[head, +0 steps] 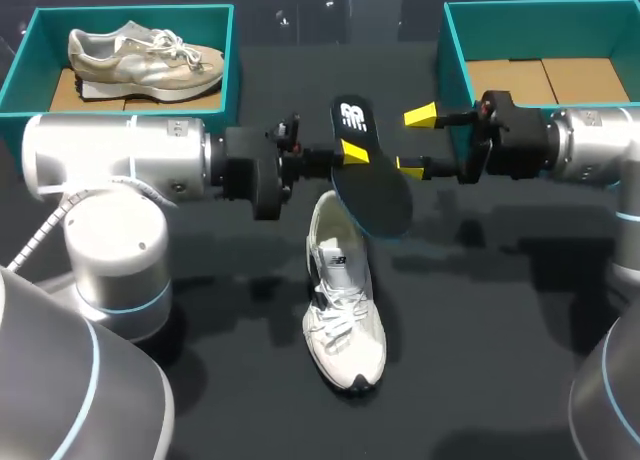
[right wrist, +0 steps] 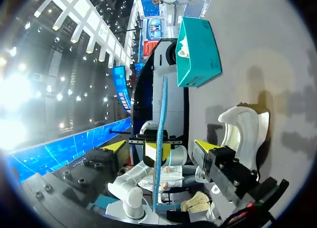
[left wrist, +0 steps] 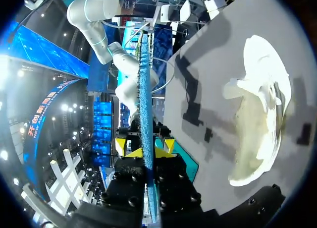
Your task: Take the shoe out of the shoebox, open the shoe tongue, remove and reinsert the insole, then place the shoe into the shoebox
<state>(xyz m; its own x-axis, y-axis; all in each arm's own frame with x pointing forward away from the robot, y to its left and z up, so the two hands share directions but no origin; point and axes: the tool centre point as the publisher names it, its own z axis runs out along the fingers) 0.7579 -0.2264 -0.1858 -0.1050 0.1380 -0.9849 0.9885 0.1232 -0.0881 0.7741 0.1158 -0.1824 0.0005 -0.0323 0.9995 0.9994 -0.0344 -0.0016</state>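
A black insole (head: 375,195) hangs in the air above the table's middle, with my left gripper (head: 352,152) shut on it near its heel end. In the left wrist view the insole (left wrist: 144,89) shows edge-on as a blue strip pinched between the left gripper (left wrist: 143,151) tips. My right gripper (head: 416,140) stands open just right of the insole, its fingers apart on either side of the insole's edge (right wrist: 161,109) without touching it. The white shoe (head: 345,300) lies on the table below, its toe toward the front edge.
A teal shoebox (head: 130,15) at the back left holds a beige shoe (head: 145,60). A second teal shoebox (head: 455,55) at the back right shows only its cardboard floor. The dark table (head: 500,330) lies bare around the white shoe.
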